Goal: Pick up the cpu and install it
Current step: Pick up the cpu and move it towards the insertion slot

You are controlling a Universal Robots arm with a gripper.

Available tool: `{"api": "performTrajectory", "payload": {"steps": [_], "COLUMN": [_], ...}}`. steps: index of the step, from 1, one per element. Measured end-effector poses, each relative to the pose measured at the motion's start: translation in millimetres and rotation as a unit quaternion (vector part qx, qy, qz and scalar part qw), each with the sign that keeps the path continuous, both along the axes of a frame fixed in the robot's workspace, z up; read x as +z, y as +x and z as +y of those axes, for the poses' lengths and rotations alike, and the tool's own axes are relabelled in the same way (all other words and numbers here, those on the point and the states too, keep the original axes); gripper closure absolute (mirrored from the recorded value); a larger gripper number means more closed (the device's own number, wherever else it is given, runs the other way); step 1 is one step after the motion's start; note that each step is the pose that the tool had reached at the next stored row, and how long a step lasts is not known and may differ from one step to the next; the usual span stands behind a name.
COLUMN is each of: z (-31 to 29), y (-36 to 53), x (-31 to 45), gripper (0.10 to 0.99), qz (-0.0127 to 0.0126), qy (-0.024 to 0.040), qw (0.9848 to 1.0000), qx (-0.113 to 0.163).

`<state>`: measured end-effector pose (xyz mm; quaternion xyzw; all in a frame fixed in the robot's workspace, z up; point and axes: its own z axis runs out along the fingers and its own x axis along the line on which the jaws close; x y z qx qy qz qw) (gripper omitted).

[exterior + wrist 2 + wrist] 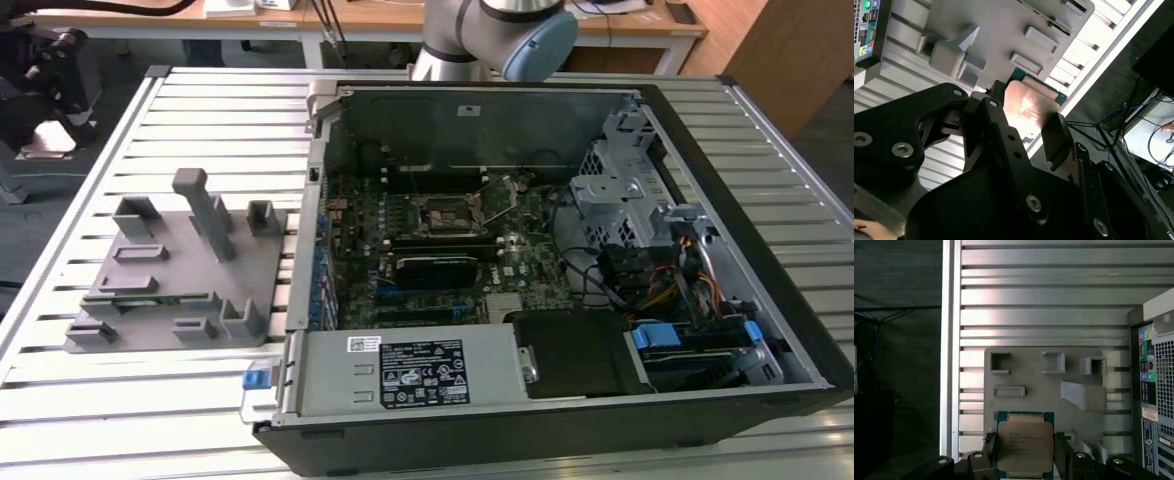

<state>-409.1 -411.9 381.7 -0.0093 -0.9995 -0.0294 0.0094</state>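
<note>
The exterior view looks steeply down from high up on the open computer case (467,130) and grey fixture (160,280) on the worktop (200,120). Both wrist views sit close behind my end effector (1025,452), facing down past the cpu (1024,437) onto that same fixture.

arm (487,35) upright in the exterior view, black hand (1025,452) in the first wrist view, fingers (1061,450) clamped on the cpu (1024,437)

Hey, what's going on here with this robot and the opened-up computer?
The robot arm's end effector is closed on the cpu, with a finger on either side. It holds the chip above the grey fixture on the slatted table. In the exterior view, the open computer case lies beside that fixture, and the socket on its motherboard looks open, with no chip seated yet.
</note>
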Motion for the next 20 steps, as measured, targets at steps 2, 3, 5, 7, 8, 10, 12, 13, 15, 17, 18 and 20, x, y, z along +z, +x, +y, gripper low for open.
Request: {"api": "performTrajectory", "payload": {"steps": [2, 3, 5, 7, 8, 10, 12, 13, 15, 17, 18, 20], "z": [0.0, 0.0, 0.0, 0.0, 0.0, 0.0, 0.0, 0.0, 0.0, 0.0, 0.0, 0.0], "y": [9.3, 13.9, 22.9, 29.7, 33.6, 38.7, 44.3, 46.1, 51.5, 65.3, 69.8, 78.8], "x": [0.0, 0.0, 0.0, -0.2, -0.5, -0.9, -1.2, -1.2, -1.2, -1.3, -1.2, -1.3], "gripper": [0.545, 0.545, 0.545, 0.545, 0.545, 0.545, 0.545, 0.545, 0.545, 0.545, 0.545, 0.545], "qz": [0.0, 0.0001, 0.0, 0.0, -0.0003, -0.0005, -0.001, -0.0011, -0.0011, -0.0012, -0.0011, -0.0012], "qy": [0.0001, 0.0001, 0.0002, 0.0002, 0.0001, 0.0001, 0.0002, 0.0002, 0.0001, 0.0002, 0.0001, 0.0002], "qw": [1.0, 1.0, 1.0, 1.0, 1.0, 1.0, 1.0, 1.0, 1.0, 1.0, 1.0, 1.0], "qx": [0.0, 0.0, 0.0, 0.0, 0.0, 0.0, 0.0, 0.0, 0.0, 0.0, 0.0, 0.0]}}
